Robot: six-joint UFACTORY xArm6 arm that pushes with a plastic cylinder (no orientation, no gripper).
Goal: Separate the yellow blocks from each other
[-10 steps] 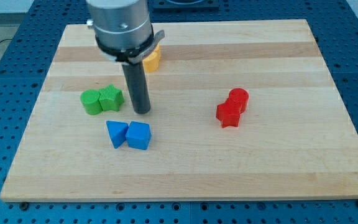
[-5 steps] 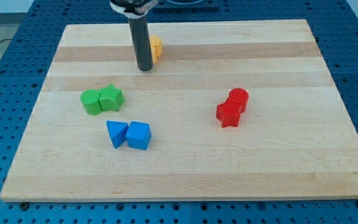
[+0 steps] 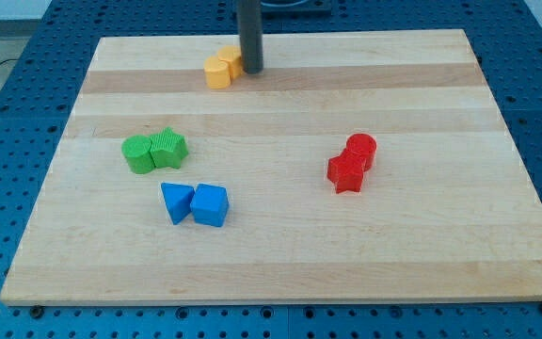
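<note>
A: How will the yellow blocks point(image 3: 222, 67) handle?

B: I'd judge them light, rigid and quick to slide on the smooth board point(image 3: 280, 245). There's no taking hold of them: I have no gripper, only a bare rod, so nothing is grasped and all I can do is shove.

A: Where should you push?

B: Probably at the seam between the two, or against one block's outer face, so only that one slides.

A: Where are they?

B: Near the view's top edge, left of centre, touching each other. My tip point(image 3: 250, 70) stands just beside them on the view's right, touching or nearly touching the nearer one; I can't tell which.
</note>
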